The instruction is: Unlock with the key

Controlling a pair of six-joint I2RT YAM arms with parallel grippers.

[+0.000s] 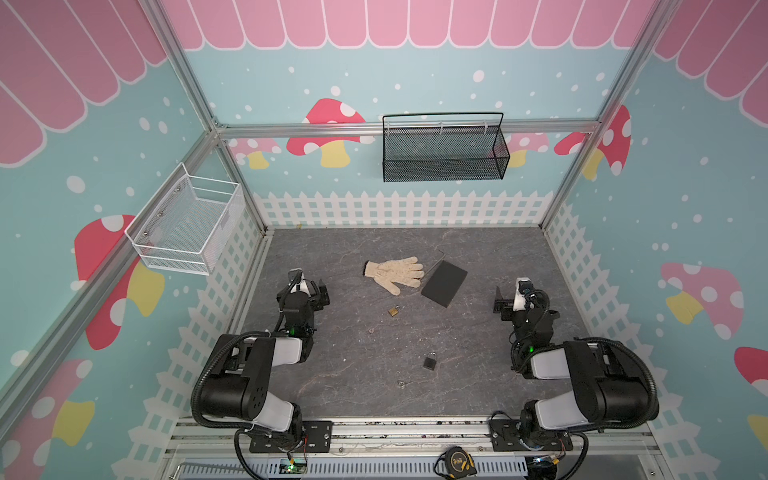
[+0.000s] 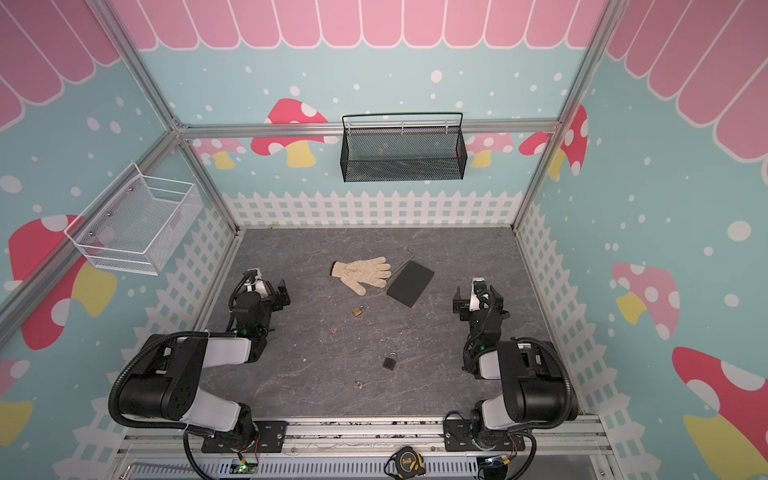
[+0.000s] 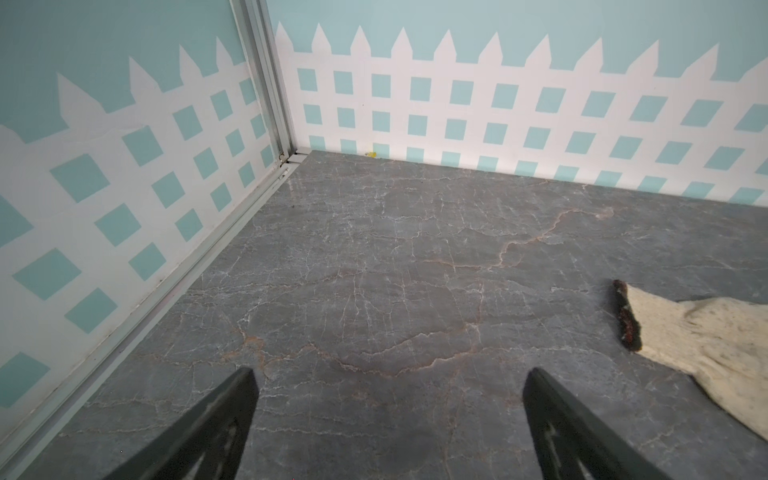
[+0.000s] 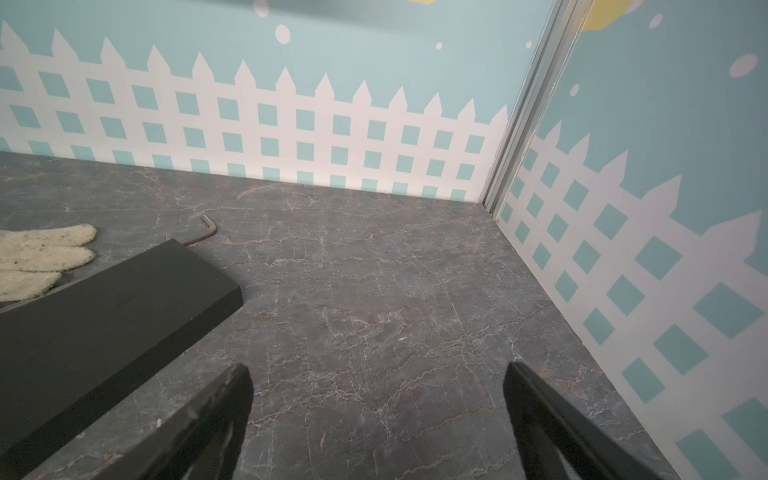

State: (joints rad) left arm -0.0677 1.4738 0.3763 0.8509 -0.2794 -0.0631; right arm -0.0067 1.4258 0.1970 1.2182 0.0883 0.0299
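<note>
Start from left gripper [image 3: 388, 374] and right gripper [image 4: 378, 370] both spread wide, empty, well apart from locks. Find black padlock [image 1: 430, 360] lying front-centre on tabletop [image 1: 332, 374], small key [image 1: 402, 384] near it toward front edge. Probably ignore brass padlock [image 1: 394, 310] near glove [image 1: 395, 272]. Pinch key by bow, low, square; pin padlock body before inserting. Expect slipping.

Looks like veined stone, faintly sheened, on the tabletop [image 3: 374, 249] ahead of the left gripper [image 3: 388, 374]; shows rough knit cloth in the glove [image 3: 706, 332] beside it. Appears matt black on the slab [image 4: 104, 316] beside the right gripper [image 4: 376, 370], dull metal on the hex key [image 4: 210, 228].
</note>
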